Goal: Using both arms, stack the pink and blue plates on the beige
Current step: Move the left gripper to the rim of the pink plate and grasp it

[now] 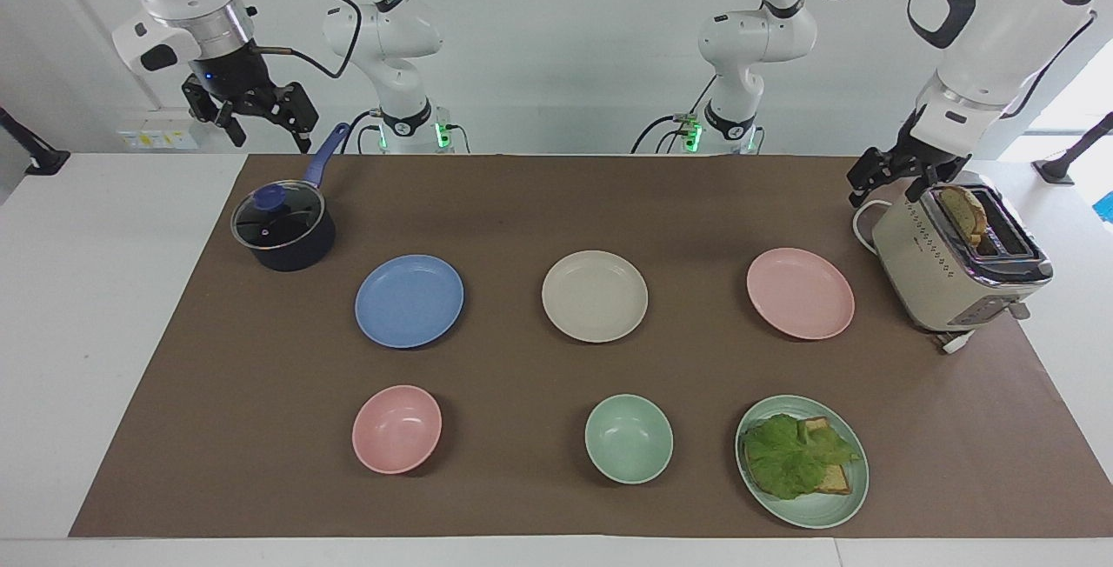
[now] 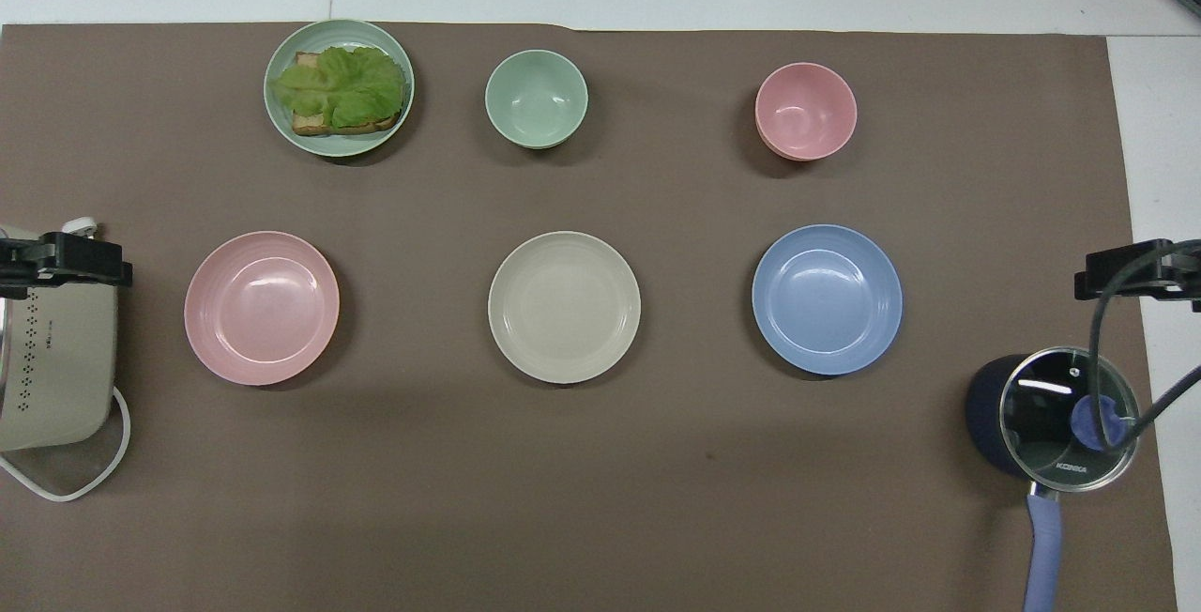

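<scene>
Your left pincer (image 1: 887, 184) hangs spread over toaster (image 1: 956, 263), 9 o'clock overhead; right pincer (image 1: 252, 115) spread above pot (image 1: 283, 228).

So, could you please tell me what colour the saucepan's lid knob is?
Blue, matching the handle; the lid knob shows best in the facing view.

One camera looks down from high across the tabletop (image 1: 556, 202), facing the robots. The other looks steeply down from above the middle of the table. Both share the brown mat (image 2: 600, 462) with its dishes.
</scene>
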